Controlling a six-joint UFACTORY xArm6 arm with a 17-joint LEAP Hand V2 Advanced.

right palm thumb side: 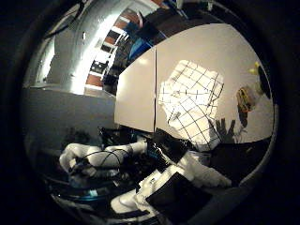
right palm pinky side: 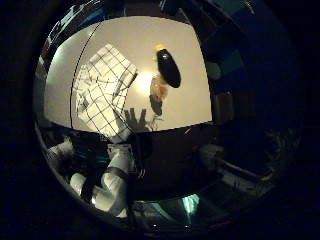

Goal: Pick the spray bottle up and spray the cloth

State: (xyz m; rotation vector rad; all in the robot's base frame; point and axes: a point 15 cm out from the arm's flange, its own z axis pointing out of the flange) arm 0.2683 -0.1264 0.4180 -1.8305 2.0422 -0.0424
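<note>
— Where's the spray bottle point(right palm pinky side: 168, 67) right now?

— Standing upright on the pale desk point(right palm pinky side: 190, 100), a dark spray head with a yellow tip. Just beneath the head, there's a small orange, see-through patch that I can't make out clearly.

— And the cloth?

— The cloth point(right palm thumb side: 192, 101) is white with a dark grid pattern, rumpled and spread on the same desk. It sits near the bottle but apart from it, with bare desk between them. One part of it reaches the desk's near edge.

— What is your hand point(right palm thumb side: 187, 176) doing?

— It hangs well above the desk, touching nothing. I see its white and black parts at the edge of both palm views. Its shadow point(right palm pinky side: 136, 119) falls on the desk beside the cloth with the fingers spread out straight, so it is relaxed and empty.
</note>
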